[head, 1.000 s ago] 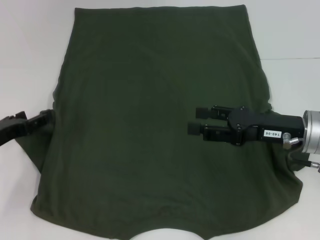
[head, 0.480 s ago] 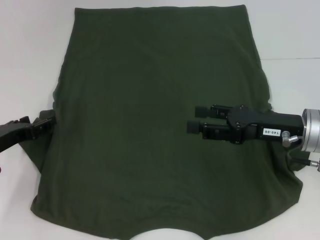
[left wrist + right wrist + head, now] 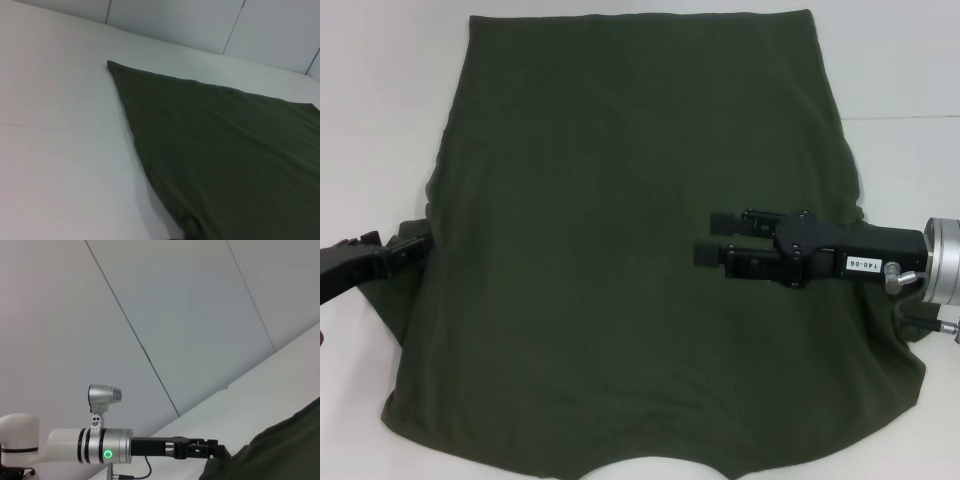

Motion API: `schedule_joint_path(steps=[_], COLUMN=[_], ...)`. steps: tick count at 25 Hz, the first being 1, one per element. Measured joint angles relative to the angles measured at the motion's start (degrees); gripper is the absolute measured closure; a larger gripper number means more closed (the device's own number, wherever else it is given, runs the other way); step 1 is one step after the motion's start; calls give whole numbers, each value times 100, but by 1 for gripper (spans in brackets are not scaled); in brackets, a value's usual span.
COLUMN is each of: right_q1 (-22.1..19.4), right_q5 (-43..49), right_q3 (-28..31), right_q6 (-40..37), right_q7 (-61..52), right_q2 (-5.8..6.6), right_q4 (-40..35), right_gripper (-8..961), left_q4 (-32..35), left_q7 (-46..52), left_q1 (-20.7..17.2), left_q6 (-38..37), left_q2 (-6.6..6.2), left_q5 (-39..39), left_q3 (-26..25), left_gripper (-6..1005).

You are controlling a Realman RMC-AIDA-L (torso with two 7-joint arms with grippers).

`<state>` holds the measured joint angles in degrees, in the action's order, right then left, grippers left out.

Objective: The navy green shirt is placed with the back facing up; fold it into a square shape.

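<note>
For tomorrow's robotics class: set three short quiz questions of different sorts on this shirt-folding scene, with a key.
1. True or false: the right gripper hovers open over the navy green shirt.
2. The left gripper is at the shirt's: A) far hem B) left sleeve edge C) centre
3. Fill in: the shirt lies spread on a ___ table.

Key: 1 true; 2 B; 3 white.
</note>
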<state>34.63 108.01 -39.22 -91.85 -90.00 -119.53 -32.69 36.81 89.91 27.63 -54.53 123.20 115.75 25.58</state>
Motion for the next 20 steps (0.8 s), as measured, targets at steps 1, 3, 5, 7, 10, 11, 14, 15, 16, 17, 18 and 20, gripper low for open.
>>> schedule_joint_path(steps=[1, 3, 5, 7, 10, 11, 14, 15, 16, 17, 18, 20], right_q1=[0, 0, 0, 0, 0, 2, 7, 7, 8, 8, 9, 9], right_q5=[0, 0, 0, 0, 0, 0, 0, 0, 0, 0, 0, 0], right_q3=[1, 2, 2, -5, -12, -12, -15, -15, -15, -15, -15, -15], right_q6=[0, 0, 14, 42, 73, 78, 94, 110, 122, 130, 132, 133], right_q7=[0, 0, 1, 1, 9, 12, 18, 18, 18, 18, 18, 18], right_q2=[0, 0, 0, 0, 0, 0, 0, 0, 0, 0, 0, 0], right_q4=[0, 0, 0, 0, 0, 0, 2, 5, 7, 9, 9, 9], right_gripper=[183, 183, 183, 184, 184, 184, 184, 184, 184, 184, 184, 185], left_q4=[0, 0, -17, -41, -60, -60, -38, -34, -33, -27, -22, -19], left_q7=[0, -1, -5, -8, -9, -9, -3, 2, 6, 8, 8, 9], left_q1=[0, 0, -1, -2, -3, -5, -19, -24, -26, -29, -31, -31], left_q6=[1, 3, 26, 72, 103, 103, 95, 92, 89, 81, 72, 64], left_q2=[0, 2, 2, 2, 10, 13, 19, 19, 20, 20, 20, 20], left_q5=[0, 0, 0, 0, 0, 0, 0, -1, -1, 0, 0, -1], left_q3=[0, 6, 41, 85, 143, 147, 149, 149, 149, 149, 150, 149], left_gripper=[124, 124, 124, 124, 123, 123, 123, 123, 123, 123, 123, 123])
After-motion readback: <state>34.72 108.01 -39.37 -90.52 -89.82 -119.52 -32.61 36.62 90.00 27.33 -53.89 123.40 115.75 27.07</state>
